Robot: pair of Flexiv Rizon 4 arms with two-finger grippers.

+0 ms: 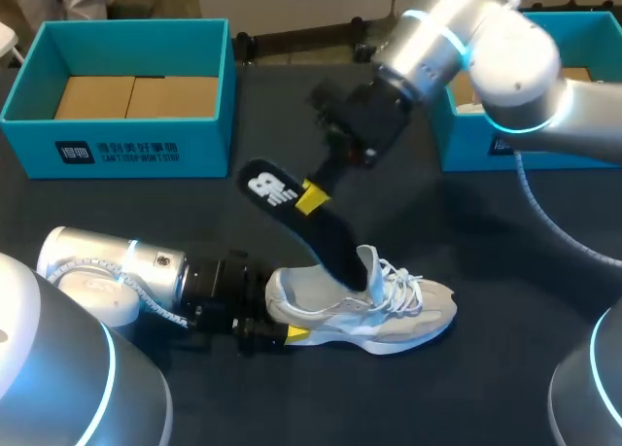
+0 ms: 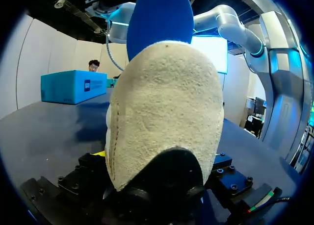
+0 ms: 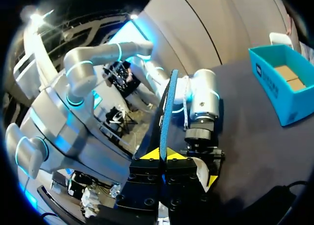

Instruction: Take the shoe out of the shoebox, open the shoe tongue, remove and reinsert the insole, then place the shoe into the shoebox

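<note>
A cream and grey shoe stands upright on the dark table, toe to the right. My left gripper is at its heel, with a finger on either side, shut on the shoe. In the left wrist view the heel sits between the fingers, with the insole rising behind it. My right gripper is shut on the middle of the dark insole, holding it aslant with its lower end inside the shoe's opening. The right wrist view shows the insole edge-on between the yellow tips of the right gripper.
A teal shoebox with cardboard inside stands at the back left. A second teal box sits at the back right, behind my right arm. Bare table lies in front of the shoe and to its right.
</note>
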